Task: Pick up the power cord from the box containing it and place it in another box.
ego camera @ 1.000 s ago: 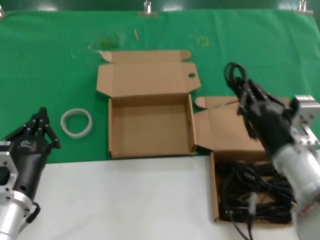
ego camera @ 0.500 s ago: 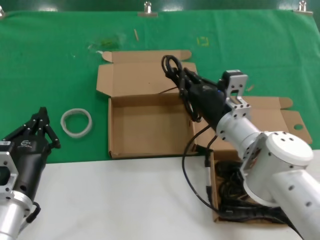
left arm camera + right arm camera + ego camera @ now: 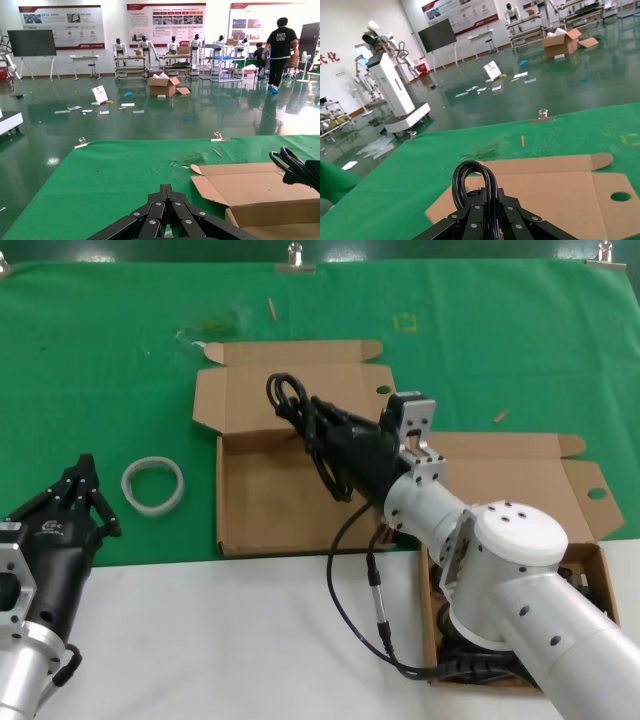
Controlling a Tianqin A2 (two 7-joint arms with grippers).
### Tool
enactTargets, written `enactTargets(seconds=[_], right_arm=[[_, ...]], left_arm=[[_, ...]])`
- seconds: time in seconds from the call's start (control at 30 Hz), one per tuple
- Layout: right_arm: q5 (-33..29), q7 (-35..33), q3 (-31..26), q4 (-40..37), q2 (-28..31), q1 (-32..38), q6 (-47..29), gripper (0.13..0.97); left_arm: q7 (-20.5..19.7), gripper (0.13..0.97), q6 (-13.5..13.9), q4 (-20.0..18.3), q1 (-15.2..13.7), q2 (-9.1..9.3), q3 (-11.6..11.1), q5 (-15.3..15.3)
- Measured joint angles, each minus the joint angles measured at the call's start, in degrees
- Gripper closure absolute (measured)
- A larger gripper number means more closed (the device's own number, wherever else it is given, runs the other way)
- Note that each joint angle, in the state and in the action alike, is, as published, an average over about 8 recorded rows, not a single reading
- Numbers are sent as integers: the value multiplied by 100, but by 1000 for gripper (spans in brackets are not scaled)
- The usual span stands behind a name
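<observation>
My right gripper point(image 3: 318, 422) is shut on the power cord point(image 3: 298, 405), a black looped bundle held above the open middle box point(image 3: 250, 530). My right arm's own cable hangs over the white table and the right box point(image 3: 520, 490), where more black cable point(image 3: 470, 665) lies. In the right wrist view the cord's loop point(image 3: 472, 175) sticks out past my gripper point(image 3: 490, 202), over the middle box's lid point(image 3: 560, 190). My left gripper point(image 3: 85, 472) is parked at the near left, shut and empty; it also shows in the left wrist view point(image 3: 166, 189).
A white ring point(image 3: 153, 485) lies on the green cloth point(image 3: 100, 360) left of the middle box. The white table surface point(image 3: 220, 640) runs along the front. The left wrist view shows the middle box's lid point(image 3: 250, 185) and the cord's loop point(image 3: 290, 162).
My right gripper has carried the cord bundle to the left, from above the right box to over the middle box. The right arm's own cable still hangs over the right box. The left arm stayed still.
</observation>
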Motion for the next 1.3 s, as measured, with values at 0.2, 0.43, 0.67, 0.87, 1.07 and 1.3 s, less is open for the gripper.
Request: enactTargets(seconds=[0.2, 0.43, 0.67, 0.87, 1.07, 1.3], right_arm=[[-276, 553, -333, 352, 192, -142, 163, 917], [-483, 1020, -638, 771, 423, -276, 357, 881], [-598, 1224, -653, 1462, 733, -371, 554, 783], [-581, 1177, -521, 2601, 1272, -427, 873, 746], [-511, 1004, -296, 3641, 1842, -536, 1207, 613], [-553, 900, -91, 3937, 1963, -722, 1280, 590]], left_arm=[[0, 957, 0, 0, 0, 0, 0, 0], [0, 957, 0, 0, 0, 0, 0, 0], [0, 957, 0, 0, 0, 0, 0, 0], [0, 957, 0, 0, 0, 0, 0, 0], [0, 957, 0, 0, 0, 0, 0, 0], [0, 957, 0, 0, 0, 0, 0, 0]])
